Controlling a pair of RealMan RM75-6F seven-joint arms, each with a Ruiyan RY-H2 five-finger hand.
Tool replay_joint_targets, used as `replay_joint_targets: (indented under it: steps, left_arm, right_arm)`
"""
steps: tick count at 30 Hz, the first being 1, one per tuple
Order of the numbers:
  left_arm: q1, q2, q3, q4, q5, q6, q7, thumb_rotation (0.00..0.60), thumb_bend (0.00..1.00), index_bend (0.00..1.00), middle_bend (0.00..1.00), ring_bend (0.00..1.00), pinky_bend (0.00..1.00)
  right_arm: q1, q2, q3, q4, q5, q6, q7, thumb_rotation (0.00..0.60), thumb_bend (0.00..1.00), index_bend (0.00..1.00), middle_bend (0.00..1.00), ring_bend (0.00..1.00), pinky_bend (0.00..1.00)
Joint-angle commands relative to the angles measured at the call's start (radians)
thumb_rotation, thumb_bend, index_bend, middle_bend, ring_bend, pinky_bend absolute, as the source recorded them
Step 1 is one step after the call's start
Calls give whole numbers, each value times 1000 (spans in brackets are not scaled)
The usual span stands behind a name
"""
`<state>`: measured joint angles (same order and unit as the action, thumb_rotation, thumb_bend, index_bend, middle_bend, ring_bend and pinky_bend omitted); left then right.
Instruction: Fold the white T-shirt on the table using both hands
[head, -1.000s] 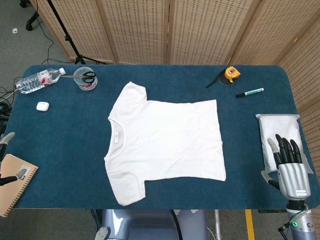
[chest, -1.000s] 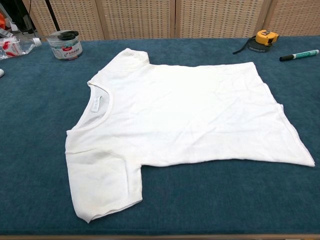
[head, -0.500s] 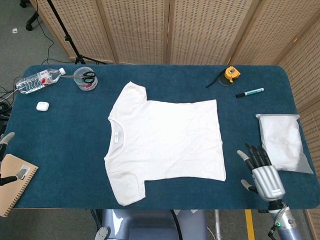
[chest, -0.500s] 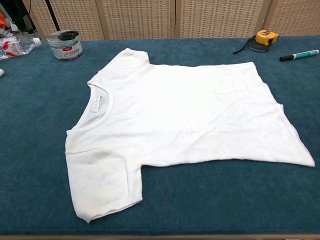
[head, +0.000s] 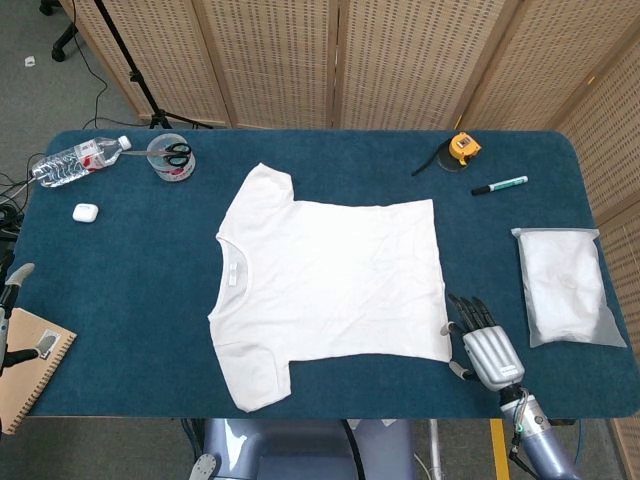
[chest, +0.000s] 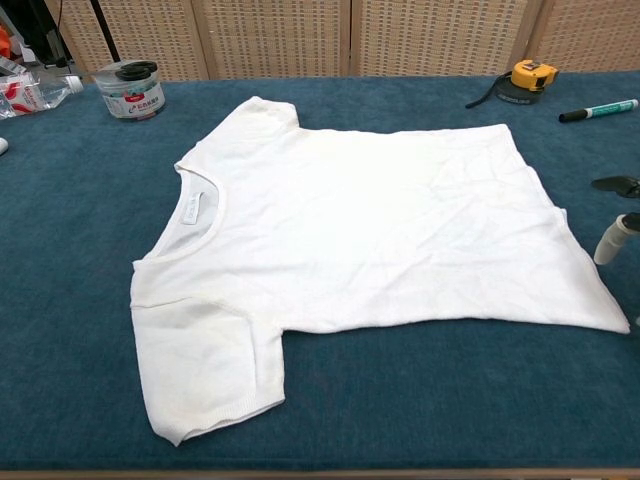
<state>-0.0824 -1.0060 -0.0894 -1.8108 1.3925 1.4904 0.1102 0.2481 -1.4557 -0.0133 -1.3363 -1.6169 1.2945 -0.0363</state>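
Blue-covered table (head: 130, 290) is backed by wicker screens; white T-shirt (head: 330, 285) is laid flat at centre, collar left, hem right; fabric is judged light, soft and limp, best pinched at the hem corners and sleeves. Right hand (head: 483, 343) is seen just beside the near hem corner, fingers spread, nothing held; left hand (head: 15, 285) is barely seen at the left edge, state cannot be told. Open cloth is left on all sides; bagged item (head: 565, 288) sits right.
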Motion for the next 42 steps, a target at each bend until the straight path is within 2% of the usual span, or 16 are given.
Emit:
replay_joint_targets:
  steps: [1,22,29,34,40,42]
  left_arm:
    - [0,-1,1,-1,0,-1,3,600,0,0,0,0,0]
    - [-1,1,1,-2,-6,-4,-5,600,0,0,0,0,0]
    - [-2,-2,1,-2,-10,-6,2,600,0,0,0,0,0]
    - [-3,-7,2,-2,-10,-7,13,600,0,0,0,0,0]
    - [-5,-13,5,-1,-6,-9,23,600,0,0,0,0,0]
    - [-10,-21,17,9,32,-9,22,600,1,0,0,0,0]
  right_arm:
    - [6,-6,-4,3,11,-19,-25,600,234,379,0,0,0]
    - [39,-81,2,49,27,-54,-86,600,260,416,0,0,0]
    - [49,-87,7,69,37,-63,-98,600,356,437,0,0,0]
    - [53,-89,2,82,42,-74,-104,600,386,450,0,0,0]
    - [59,-90,-5,88,41,-83,-102,600,418,542,0,0,0]
    - [61,-96,-7,101,34,-78,-105,600,445,570,0,0,0]
